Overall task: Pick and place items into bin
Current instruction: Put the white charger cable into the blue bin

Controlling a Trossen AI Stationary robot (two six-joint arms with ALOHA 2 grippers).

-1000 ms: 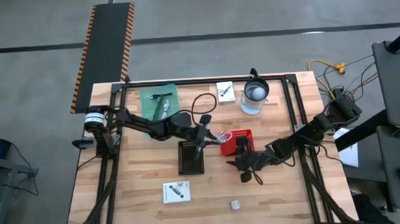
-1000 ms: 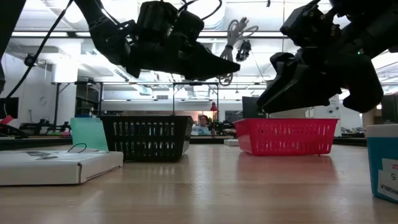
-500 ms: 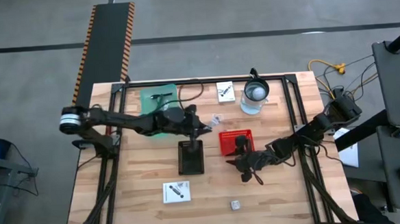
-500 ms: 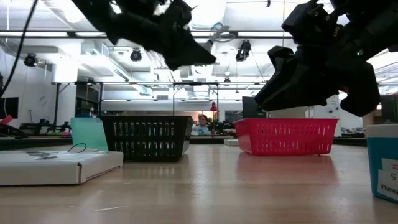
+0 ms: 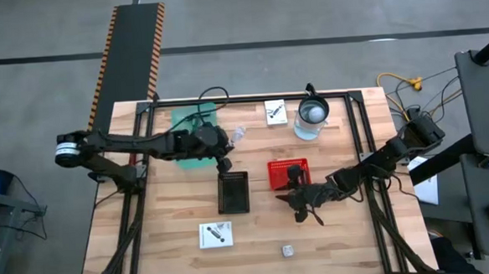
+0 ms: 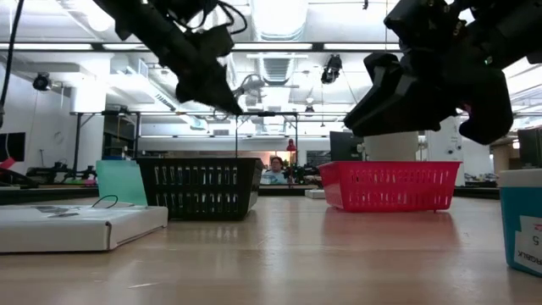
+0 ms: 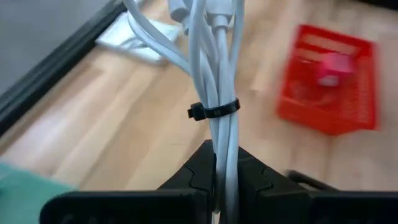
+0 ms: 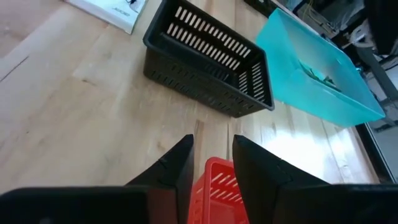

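Note:
My left gripper [image 5: 226,148] hangs above the table between the teal bin [image 5: 195,127] and the black bin [image 5: 233,192], shut on a bundle of white cables [image 7: 214,74] tied with a black zip tie [image 7: 213,111]. My right gripper [image 8: 211,140] hovers open by a narrow gap over the near left corner of the red bin [image 8: 214,180]. In the low view it stays above that bin's rim [image 6: 389,165] and touches nothing. A pink blob [image 7: 336,62] lies in the red bin. Two white cards [image 5: 276,112] [image 5: 216,234] and a small silver cube [image 5: 288,250] lie flat on the wood. My left gripper pinches the cable bundle [image 7: 221,165] between its two fingers, a little behind the zip tie. The fingers slant down from the table's left, and the cables run along them and stick out past the tips. The bundle [image 5: 238,135] is lifted clear of the table and bins.
A clear jug [image 5: 312,117] with a dark handle stands at the far right, beside one card. A black frame [image 5: 145,159] runs along the table's sides. Bare wood lies near the front edge around the cube and the near card.
My left gripper has carried the cable bundle away from the red bin, up and toward the table's left and far edges, rolling and tipping as it went. It has stayed shut on the bundle, which hangs clear.

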